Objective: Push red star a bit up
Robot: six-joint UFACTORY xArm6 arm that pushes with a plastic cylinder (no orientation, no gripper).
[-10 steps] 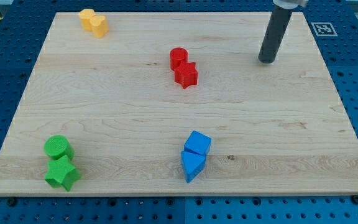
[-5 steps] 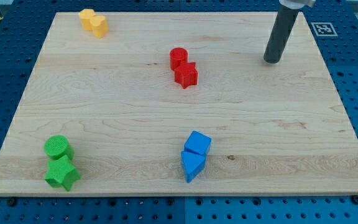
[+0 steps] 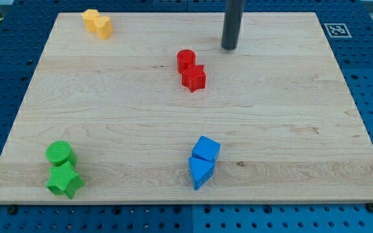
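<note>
Red star (image 3: 193, 77) near desk (image 3: 290, 129) centre, touching red cylinder (image 3: 186, 59) above it | camera view: my tip (image 3: 229, 47) up-right of both, apart; no claw, only a rod | risk: pushing up drives the cylinder along | hidden: rod's top cut off.

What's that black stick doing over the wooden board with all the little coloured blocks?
It is a robot arm's pushing rod. My tip is moving just over the wooden board, up and to the view's right of the red star, touching no block. The red star sits against a red cylinder. The job is to nudge that star upward a bit; no push has begun. Yellow, green and blue pairs lie elsewhere.
</note>
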